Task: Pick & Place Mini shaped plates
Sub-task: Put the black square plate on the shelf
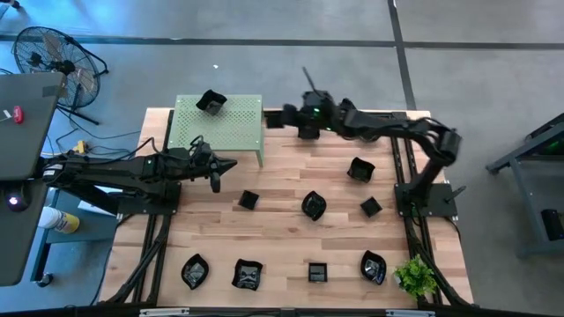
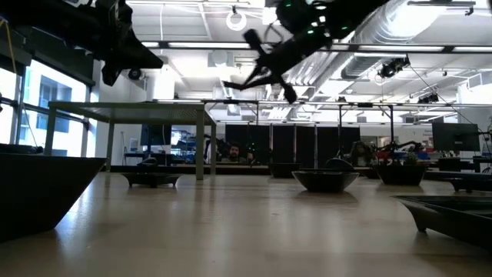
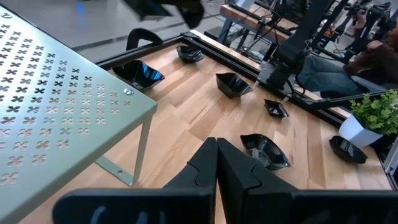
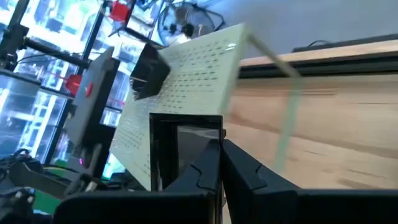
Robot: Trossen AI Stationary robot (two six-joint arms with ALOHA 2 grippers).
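Several tiny glossy black dishes lie scattered on the wooden table (image 1: pixel 291 238). One black dish (image 1: pixel 211 102) rests on top of the green perforated shelf (image 1: pixel 231 132), also seen as the dish (image 4: pixel 149 73) in the right wrist view. My right gripper (image 1: pixel 275 117) hovers by the shelf's right edge, shut on a square black dish (image 4: pixel 186 152). My left gripper (image 1: pixel 227 165) is shut and empty in front of the shelf, above the table, its fingers (image 3: pixel 205 168) closed together. My right gripper pinches the square dish by one side wall (image 4: pixel 214 140) between its two fingers (image 4: pixel 245 171). It reaches level from the table's right toward the shelf. The dish is lifted clear of the table, at about the height of the shelf top.
Loose dishes lie mid-table (image 1: pixel 314 205), (image 1: pixel 248 200), (image 1: pixel 360 169), (image 1: pixel 371 207) and along the near edge (image 1: pixel 194 270), (image 1: pixel 248 275), (image 1: pixel 318 273), (image 1: pixel 374 266). A small green plant (image 1: pixel 416 276) stands at the near right corner. Most of the shelf top is bare.
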